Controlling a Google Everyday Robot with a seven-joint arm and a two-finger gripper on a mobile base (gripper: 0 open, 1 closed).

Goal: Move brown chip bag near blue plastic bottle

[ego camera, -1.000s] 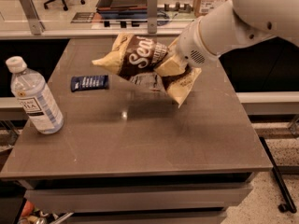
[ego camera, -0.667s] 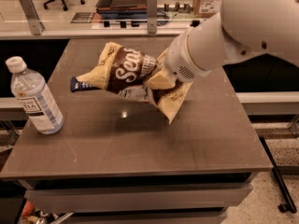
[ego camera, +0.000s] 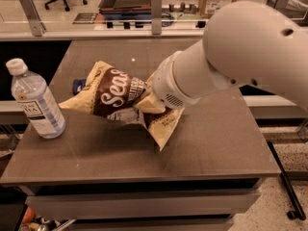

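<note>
The brown chip bag (ego camera: 113, 95), dark brown with white script and cream-yellow ends, hangs above the table, left of centre. My gripper (ego camera: 146, 102) is opening at the bag's right part, and the thick white wrist hides most of it. The blue plastic bottle (ego camera: 36, 102), clear with a white cap and a white-and-blue label, stands upright at the table's left edge. The bag's left tip is a short way right of the bottle and does not touch it.
A small dark-blue bar wrapper (ego camera: 78, 84) lies on the brown table (ego camera: 216, 143), mostly hidden behind the bag. My large white arm (ego camera: 255, 47) fills the upper right. A counter with a railing and trays (ego camera: 130, 4) runs behind the table.
My arm has carried the chip bag leftward and toward the front, closer to the bottle. The bag now covers most of the dark-blue wrapper. The bottle has not moved.
</note>
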